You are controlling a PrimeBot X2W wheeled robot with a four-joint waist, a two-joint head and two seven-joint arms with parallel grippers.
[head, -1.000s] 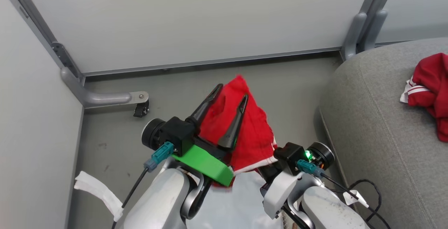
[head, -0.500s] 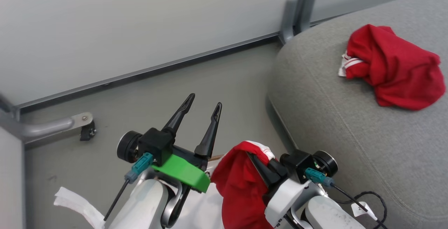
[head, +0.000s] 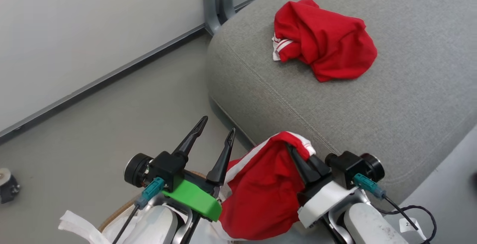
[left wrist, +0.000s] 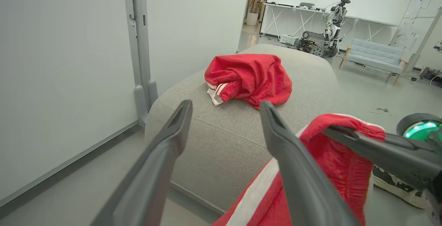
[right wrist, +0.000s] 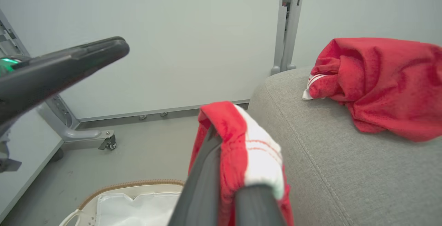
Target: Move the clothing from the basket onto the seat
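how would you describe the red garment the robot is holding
Start at the big grey seat. Off its near edge, a red garment hangs from the right gripper. Unlike the other red garment lying crumpled on the seat, it dangles, pinched at its top.

Near part of the seat [head: 354, 110] lies bare — one red garment [head: 324, 39] sits farther back.

— Where does the head view sit?
— High, looking steeply down at the floor [head: 111, 124] and the seat [head: 335, 106] corner.
— And the wrist views?
— Low and close, side by side, facing the seat; all three share the crumpled clothing [left wrist: 248, 77] on it.
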